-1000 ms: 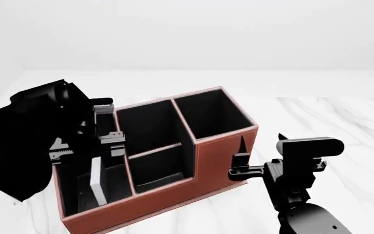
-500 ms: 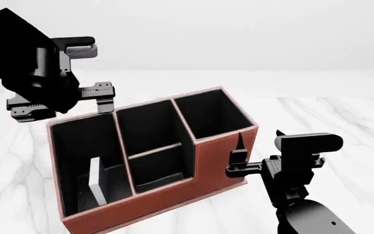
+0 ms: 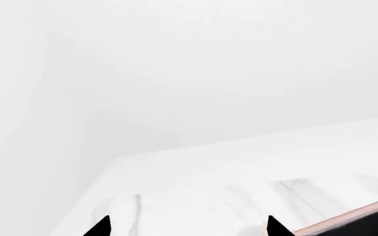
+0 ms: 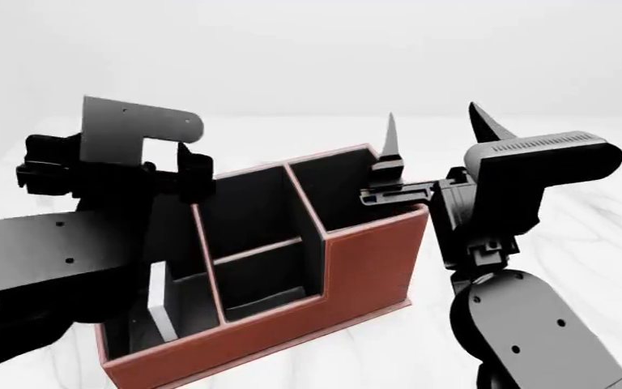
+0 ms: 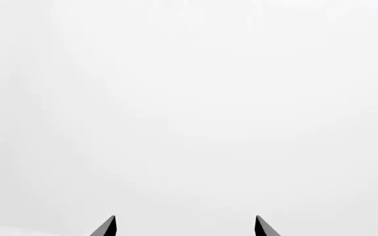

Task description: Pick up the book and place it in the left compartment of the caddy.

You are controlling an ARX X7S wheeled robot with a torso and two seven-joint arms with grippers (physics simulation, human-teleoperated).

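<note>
One book (image 4: pixel 161 312), perhaps upright, left compartment (image 4: pixel 198 296), half-hidden

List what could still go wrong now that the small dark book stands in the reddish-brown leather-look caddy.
1. The small dark book with a whitish page edge stands leaning in the black-walled left compartment; a knock could topple it.
2. The left arm hangs close over the reddish-brown leather-look caddy, so a careless move might shove it.
3. The open right gripper points upward beside the taller end, where it could catch the rim.
</note>
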